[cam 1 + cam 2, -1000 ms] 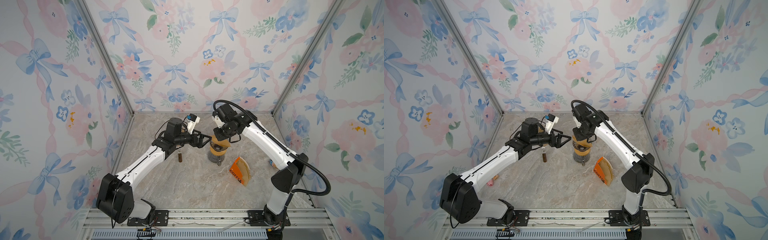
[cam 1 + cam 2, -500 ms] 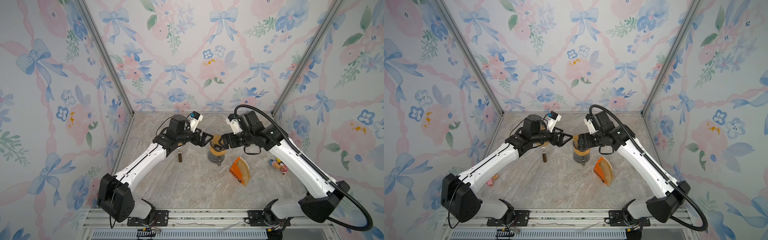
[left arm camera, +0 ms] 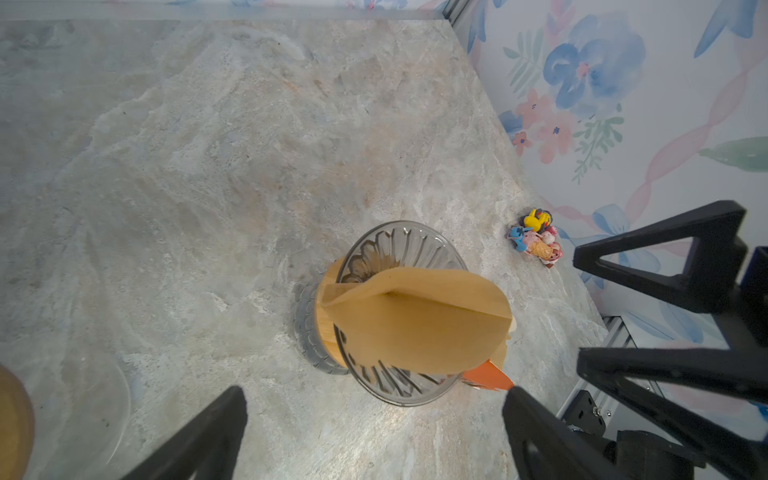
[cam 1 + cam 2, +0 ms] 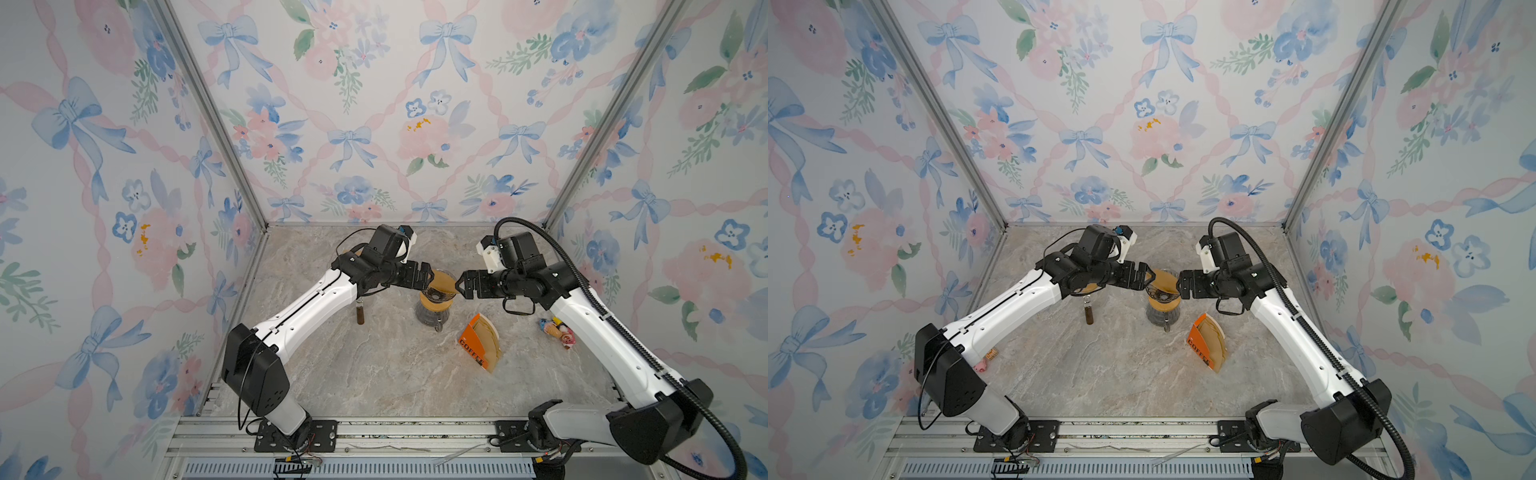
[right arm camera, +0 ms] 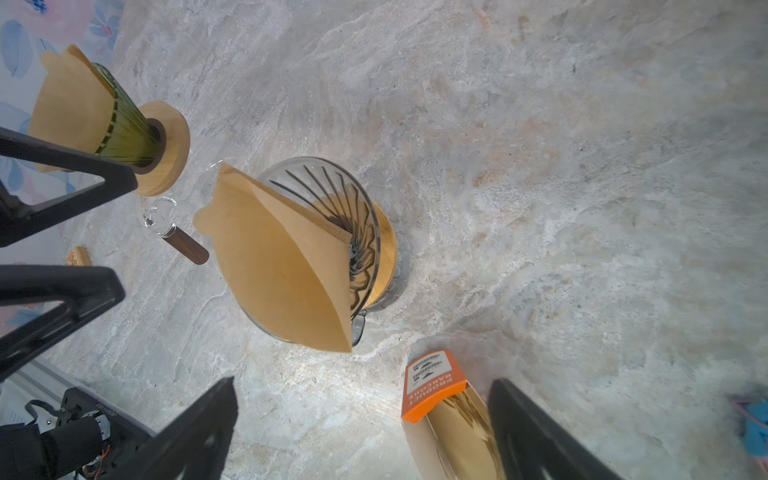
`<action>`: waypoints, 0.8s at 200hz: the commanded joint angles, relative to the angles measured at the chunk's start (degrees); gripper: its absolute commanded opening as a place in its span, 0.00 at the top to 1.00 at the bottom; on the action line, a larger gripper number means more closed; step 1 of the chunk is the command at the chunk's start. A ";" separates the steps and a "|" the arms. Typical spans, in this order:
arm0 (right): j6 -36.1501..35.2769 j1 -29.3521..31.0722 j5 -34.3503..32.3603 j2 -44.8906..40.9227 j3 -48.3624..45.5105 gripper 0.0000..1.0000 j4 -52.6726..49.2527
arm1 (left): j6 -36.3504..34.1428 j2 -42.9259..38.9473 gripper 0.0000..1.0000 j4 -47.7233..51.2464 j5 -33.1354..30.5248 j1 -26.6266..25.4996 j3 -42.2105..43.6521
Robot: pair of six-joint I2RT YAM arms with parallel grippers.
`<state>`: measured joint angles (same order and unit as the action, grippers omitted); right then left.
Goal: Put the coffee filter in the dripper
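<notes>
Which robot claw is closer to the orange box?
Right. The right gripper hovers by the dripper on the same side as the orange box; the left gripper is across the dripper, farther away.

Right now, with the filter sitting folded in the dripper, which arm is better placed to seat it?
Probably left. The coffee filter lies folded across the dripper rim, roughly centred between the open jaws of the left gripper; the right gripper, also open, has it off to one side.

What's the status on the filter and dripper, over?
Left tool open, right tool open, both clear of the filter. Filter in the dripper, half folded, leaning over the rim. Orange box apart, nothing blocking.
</notes>
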<state>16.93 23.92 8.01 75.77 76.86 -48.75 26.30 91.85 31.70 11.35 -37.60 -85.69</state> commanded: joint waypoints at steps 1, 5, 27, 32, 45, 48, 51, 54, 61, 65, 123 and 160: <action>-1.81 -0.64 1.46 3.17 1.65 0.04 2.05 | 2.37 3.42 0.02 4.95 -1.92 -0.08 -3.80; -1.88 -0.65 1.52 3.58 1.85 0.04 2.20 | 2.31 4.18 0.02 5.28 -1.66 -0.02 -4.53; -2.08 -0.76 1.58 6.10 2.42 0.04 3.58 | 1.69 7.99 0.02 7.22 -0.25 -0.02 -8.23; -2.03 -0.72 1.45 6.63 2.42 0.04 3.87 | 1.41 8.87 0.02 7.67 -0.04 -0.02 -8.99; -1.73 -1.01 0.95 8.07 2.64 0.04 4.40 | 0.88 11.49 0.02 9.52 0.04 0.07 -11.55; -1.67 -1.05 0.95 8.37 2.72 0.04 4.48 | 0.72 12.13 0.02 10.08 -0.05 0.08 -12.15; -1.71 -1.07 0.99 8.67 2.69 0.04 4.69 | 0.60 12.73 0.02 10.52 -0.05 0.08 -12.65; -1.64 -1.22 0.95 8.96 2.73 0.04 4.84 | 0.37 13.24 0.02 10.95 0.06 0.08 -13.28; -1.40 -1.33 0.86 9.55 2.76 0.04 5.21 | -0.14 14.50 0.02 11.72 -0.09 0.16 -14.64; -1.25 -1.48 0.83 9.87 2.77 0.04 5.36 | -0.32 15.26 0.02 12.14 -0.19 0.21 -15.17; 0.25 -3.35 0.87 13.47 2.78 0.04 6.20 | -3.53 19.03 0.02 13.20 1.06 2.73 -16.66; 1.60 -3.80 -0.60 14.41 1.97 0.04 6.32 | -6.62 19.63 0.02 13.11 2.17 3.39 -16.35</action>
<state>16.97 20.71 8.71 89.43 78.06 -42.78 23.22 110.26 43.64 11.88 -34.46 -101.16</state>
